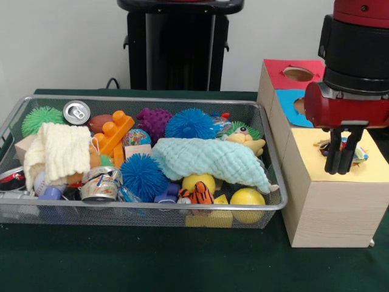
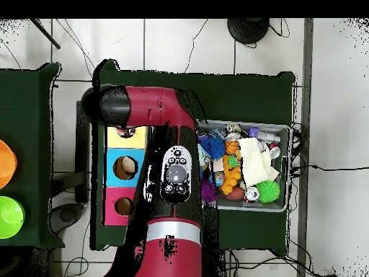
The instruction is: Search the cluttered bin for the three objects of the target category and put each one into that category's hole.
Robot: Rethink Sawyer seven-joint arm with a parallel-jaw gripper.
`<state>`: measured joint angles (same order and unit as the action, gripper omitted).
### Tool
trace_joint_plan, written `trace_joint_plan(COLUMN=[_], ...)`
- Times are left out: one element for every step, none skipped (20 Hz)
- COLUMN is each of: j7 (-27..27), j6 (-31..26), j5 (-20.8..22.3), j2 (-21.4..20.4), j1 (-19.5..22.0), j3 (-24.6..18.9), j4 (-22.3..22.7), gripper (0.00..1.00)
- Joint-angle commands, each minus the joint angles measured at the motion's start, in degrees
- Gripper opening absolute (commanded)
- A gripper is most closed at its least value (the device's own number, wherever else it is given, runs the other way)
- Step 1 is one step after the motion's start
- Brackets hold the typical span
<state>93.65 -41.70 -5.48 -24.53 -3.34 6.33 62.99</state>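
Pincer [image 1: 344,159] hides hole; dotted wrapper [image 1: 351,149] half-seen.

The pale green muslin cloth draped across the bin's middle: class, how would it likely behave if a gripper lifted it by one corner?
The pale green cloth lies in soft folds over the toys beneath, so it would probably hang limp. Its thin, crinkled weave suggests it is light. Since it covers the yellow ball and neighbours inside the wire mesh bin, lifting may nudge them.

One bin [image 1: 146,210]: two blue spiky balls [image 1: 143,176], three cans [image 1: 76,112], two cloths [image 1: 209,159]. Three boxes [image 1: 331,207], one arm [image 1: 355,67].
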Motion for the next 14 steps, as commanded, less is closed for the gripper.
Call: trace_joint_plan(j7=[1.8,1.9,2.1,2.3,2.4,2.7,3.0,3.3,3.5,3.9,4.0,4.2,4.2,4.3], j6=[2.4,2.2,2.3,2.4,2.5,2.5,2.5,2.6,2.6,2.8,3.1,3.4,3.7,4.0], j5=[2.8,2.9,2.8,2.8,2.8,2.8,2.7,2.7,2.7,2.6,2.5,2.4,2.4,2.3], j2=[1.6,1.5,1.4,1.3,1.1,0.9,0.8,0.6,0.4,0.0,-0.4,-0.8,-1.1,-1.4], j1=[1.4,1.3,1.2,1.0,1.0,0.8,0.7,0.5,0.3,0.2,0.2,0.2,0.3,0.4], j3=[-5.4,-5.3,-5.2,-5.1,-5.0,-4.9,-4.8,-4.7,-4.6,-4.6,-4.6,-4.6,-4.7,-4.8], j4=[7.4,7.4,7.6,7.8,8.2,8.5,8.9,9.2,9.7,10.5,11.4,12.4,13.3,14.2], gripper=[0.00,0.00,0.00,0.00,0.00,0.00,0.00,0.00,0.00,0.00,0.00,0.00,0.00,0.00])
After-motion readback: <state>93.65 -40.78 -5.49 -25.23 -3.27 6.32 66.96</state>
